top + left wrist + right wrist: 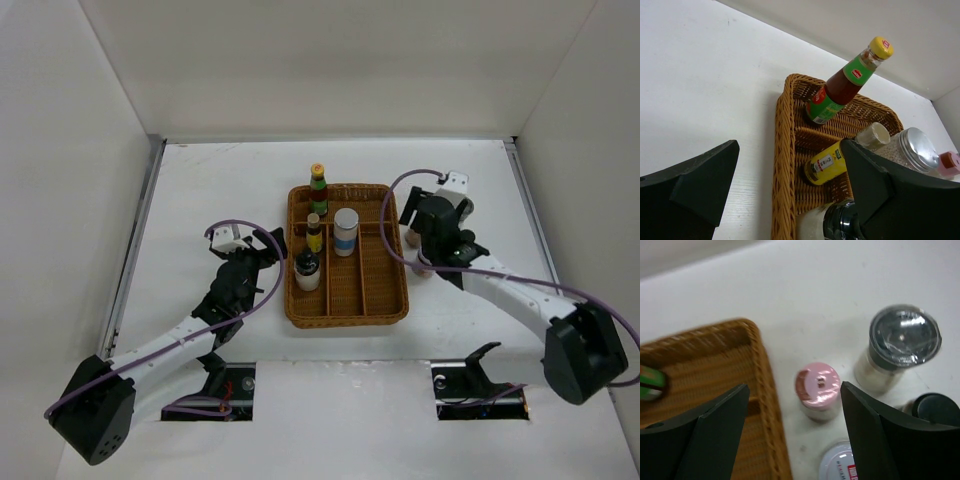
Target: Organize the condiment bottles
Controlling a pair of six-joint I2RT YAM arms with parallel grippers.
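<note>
Four condiment bottles stand in the wicker tray [385,300]: a green-labelled yellow-capped bottle [318,188] [840,87], a yellow-labelled bottle [314,232] [830,164], a dark sauce bottle [307,268] [842,226] and a blue-banded white-capped jar [346,231]. My left gripper [268,258] [790,147] is open at the tray's left rim and holds nothing. My right gripper [413,235] [794,387] hangs open just right of the tray. A pink-lidded jar [818,390] stands on the table between its fingers, untouched. The right wrist view is blurred.
Close around the pink-lidded jar stand a glass shaker with a shiny dark lid [902,340], a white cap with red print [839,465] and a dark cap [936,410]. The tray's rim [767,405] is just to the left of the jar. White walls enclose the table.
</note>
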